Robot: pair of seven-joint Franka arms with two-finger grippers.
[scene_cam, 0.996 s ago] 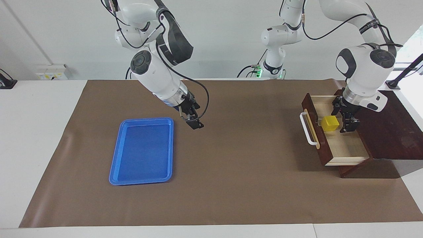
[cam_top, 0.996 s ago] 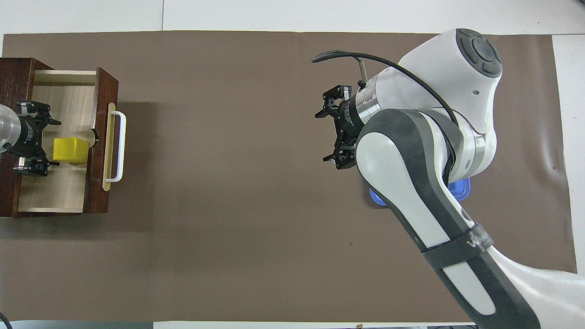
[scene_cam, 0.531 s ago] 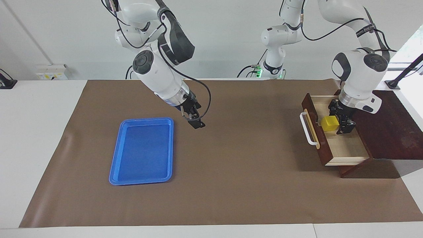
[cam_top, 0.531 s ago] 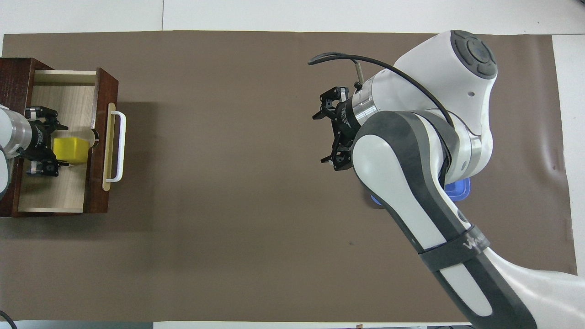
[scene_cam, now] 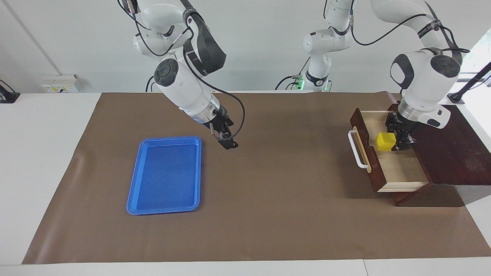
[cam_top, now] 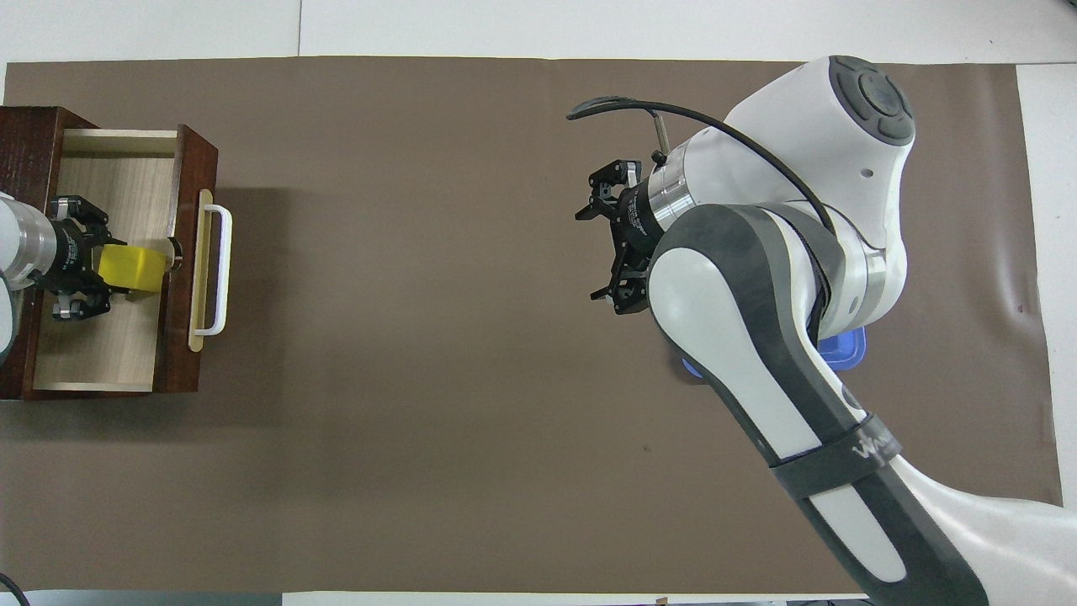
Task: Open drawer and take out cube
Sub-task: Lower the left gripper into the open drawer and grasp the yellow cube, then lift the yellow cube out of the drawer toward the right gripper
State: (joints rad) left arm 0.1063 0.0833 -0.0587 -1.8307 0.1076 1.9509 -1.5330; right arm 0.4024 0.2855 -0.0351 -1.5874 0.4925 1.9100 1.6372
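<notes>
The drawer stands pulled out of its dark wooden box at the left arm's end of the table, white bar handle facing the table's middle. Inside it, my left gripper is shut on the yellow cube, which hangs tilted a little above the pale drawer floor. My right gripper waits open in the air over the brown mat, beside the blue tray, nothing between its fingers.
A blue tray lies toward the right arm's end of the table; in the overhead view only its corner shows under the right arm. A brown mat covers the table.
My left gripper moved onto the cube, closed on it and lifted it slightly off the drawer floor, tilting it. The right arm barely shifted.
</notes>
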